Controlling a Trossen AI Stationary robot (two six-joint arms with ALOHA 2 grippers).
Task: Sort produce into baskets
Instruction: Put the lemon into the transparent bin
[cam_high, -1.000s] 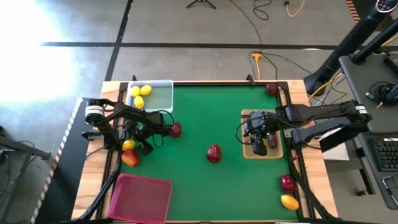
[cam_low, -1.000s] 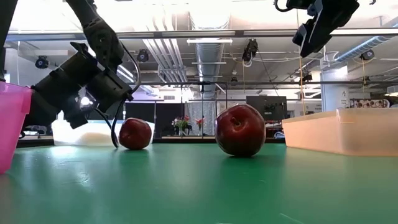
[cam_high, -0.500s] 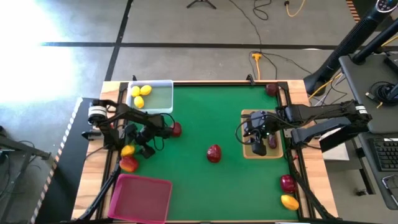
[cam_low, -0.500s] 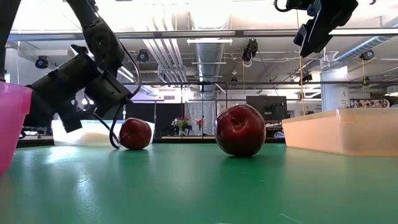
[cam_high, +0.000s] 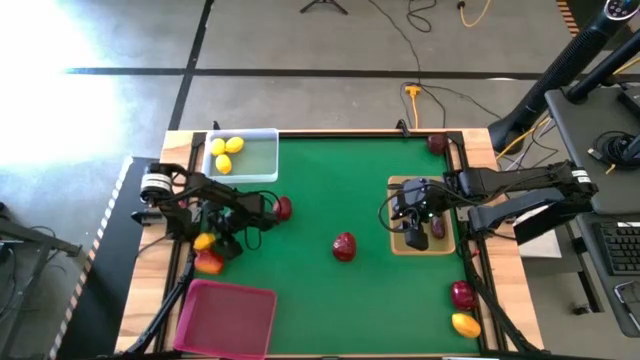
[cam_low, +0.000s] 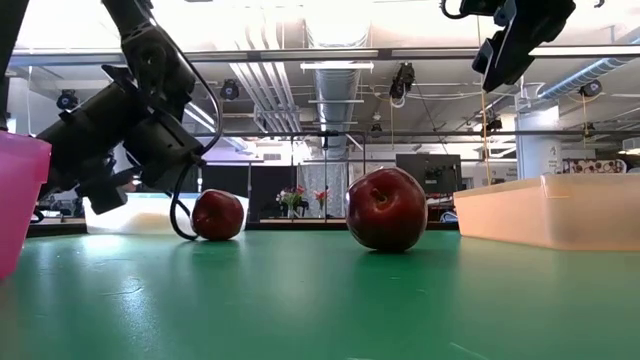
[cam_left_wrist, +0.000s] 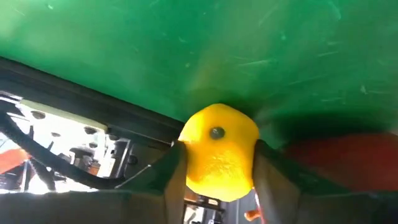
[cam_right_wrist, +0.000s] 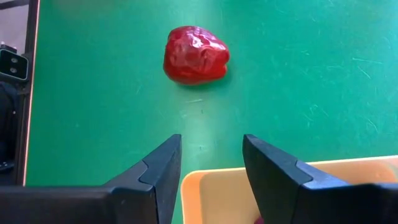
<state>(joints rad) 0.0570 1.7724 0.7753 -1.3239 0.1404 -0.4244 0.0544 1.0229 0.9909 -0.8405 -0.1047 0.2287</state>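
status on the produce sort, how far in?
Done: three lemons sit in the clear bin; a dark piece lies in the tan tray. In hand: the left gripper closes on a mango at the table's left edge. Left: several red fruits, one yellow piece; the pink bin holds nothing visible. The right gripper hangs open over the tray.

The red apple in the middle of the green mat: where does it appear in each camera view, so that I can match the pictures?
High view: the red apple lies mid-mat, between both arms.
Low view: the large one at centre.
Left wrist view: not in it.
Right wrist view: ahead of the right gripper, on the mat.
Shared landmark: the tan tray, at the low view's right and under the gripper's fingers.
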